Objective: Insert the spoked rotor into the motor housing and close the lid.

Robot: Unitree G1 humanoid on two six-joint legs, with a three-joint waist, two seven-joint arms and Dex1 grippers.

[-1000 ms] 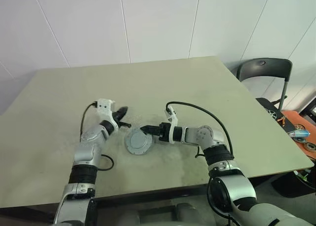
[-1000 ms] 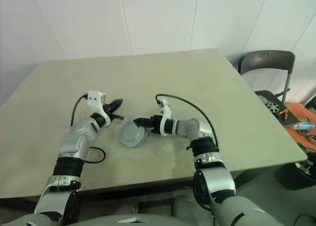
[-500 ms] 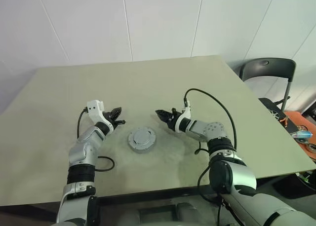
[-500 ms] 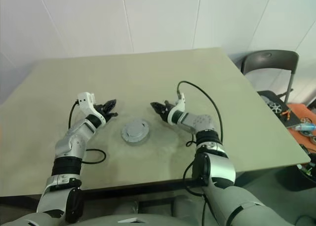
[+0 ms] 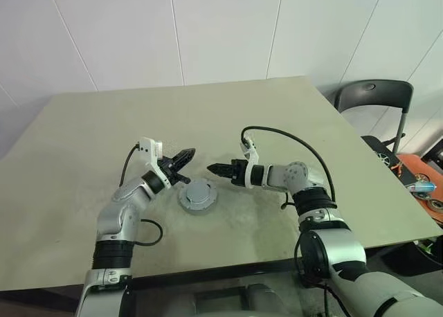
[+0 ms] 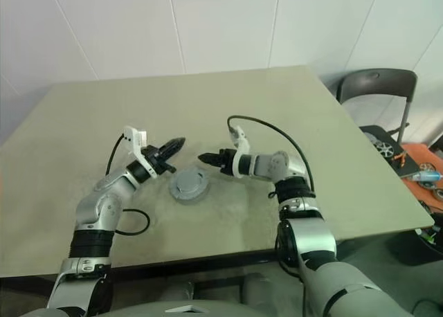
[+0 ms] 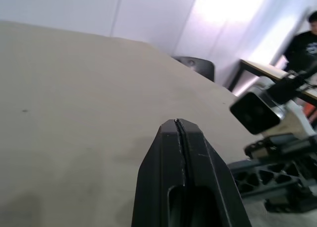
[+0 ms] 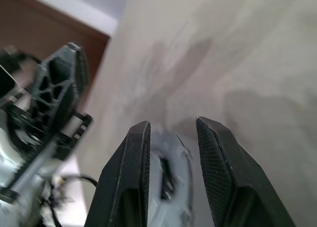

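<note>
The motor housing is a round light-grey casing lying flat on the table, with a grey top face towards me. I cannot tell the lid apart from it. The spoked rotor is out of view. My left gripper hovers just behind the housing's left side, shut and empty, with its fingers pressed together. My right gripper hangs just behind the housing's right side and points left. It is open by a narrow gap with nothing in it, and the housing shows below that gap. The two grippers' tips nearly face each other.
The beige table is bare around the housing. A black chair stands past the table's right edge, with orange clutter on the floor beside it. A person in dark clothes stands by another table in the background.
My right gripper has come off the housing's rim and now hangs behind it. My left gripper has swung right, closer to the housing. The housing lies where it was.
</note>
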